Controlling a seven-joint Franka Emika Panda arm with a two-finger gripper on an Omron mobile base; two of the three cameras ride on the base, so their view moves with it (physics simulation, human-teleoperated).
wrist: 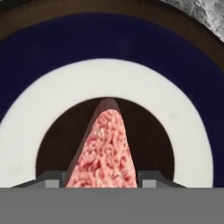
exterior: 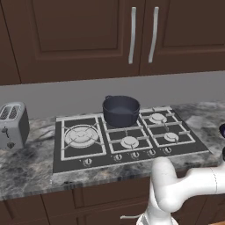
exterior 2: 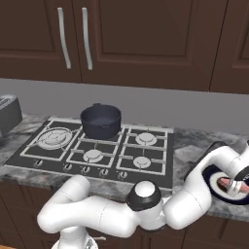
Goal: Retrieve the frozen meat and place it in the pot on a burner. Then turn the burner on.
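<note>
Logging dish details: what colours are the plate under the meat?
The plate has dark blue, white and dark brown rings, best in the hand view.

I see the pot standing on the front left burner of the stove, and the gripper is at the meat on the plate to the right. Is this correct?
Not quite. In the left base view the pot stands on the rear middle burner of the stove, not the front left one. The rest holds: the gripper is at the meat on the plate to the right.

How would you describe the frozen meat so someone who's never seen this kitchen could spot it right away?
Start at the gas cooktop with the dark pot on a back burner, then look right along the stone counter to a round plate ringed dark blue and white. The frozen meat lies at its dark centre, between the gripper's fingertips: a pinkish-red, grainy slab, the only red thing there.
</note>
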